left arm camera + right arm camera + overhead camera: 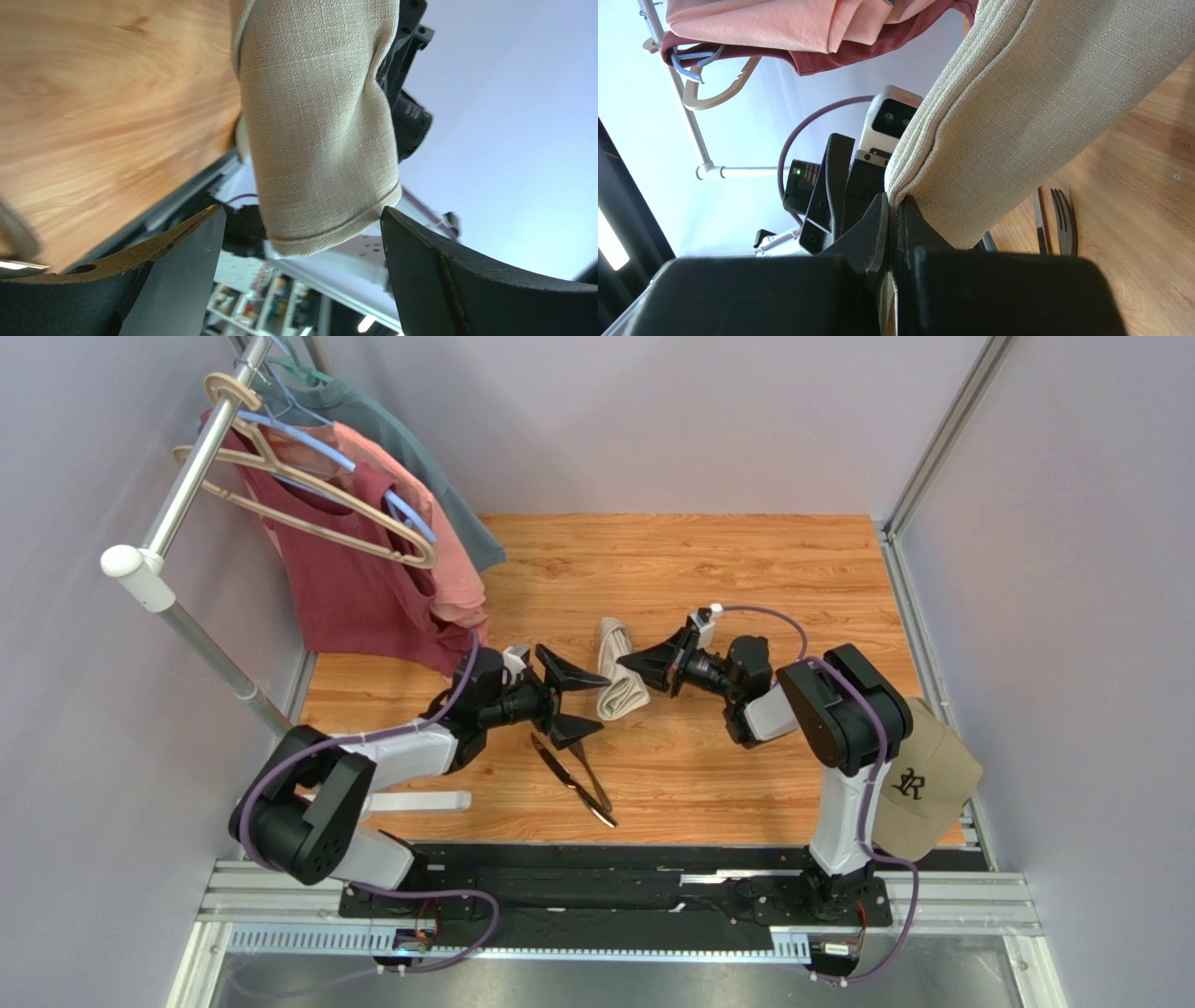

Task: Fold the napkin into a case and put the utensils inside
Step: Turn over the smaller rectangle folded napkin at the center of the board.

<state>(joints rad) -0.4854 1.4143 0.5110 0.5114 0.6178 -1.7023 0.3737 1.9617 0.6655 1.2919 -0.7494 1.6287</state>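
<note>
The beige napkin (615, 669) is held up, folded into a narrow strip, above the wooden table (730, 574), between my two grippers. My right gripper (624, 668) is shut on its long edge, with the cloth pinched between the closed fingers (875, 231). In the right wrist view the napkin (1032, 105) rises from those jaws. My left gripper (603, 706) stands open around the strip's near end. In the left wrist view the napkin (316, 126) hangs between the spread fingers (175, 266) without touching them. The dark fork (1064, 218) and knife (1038, 217) lie side by side on the table, near the left arm (575, 777).
A clothes rack (183, 490) with red and pink shirts (379, 560) on hangers stands at the back left. A tan cap (926, 777) sits at the table's right edge beside the right arm. Grey walls close in both sides.
</note>
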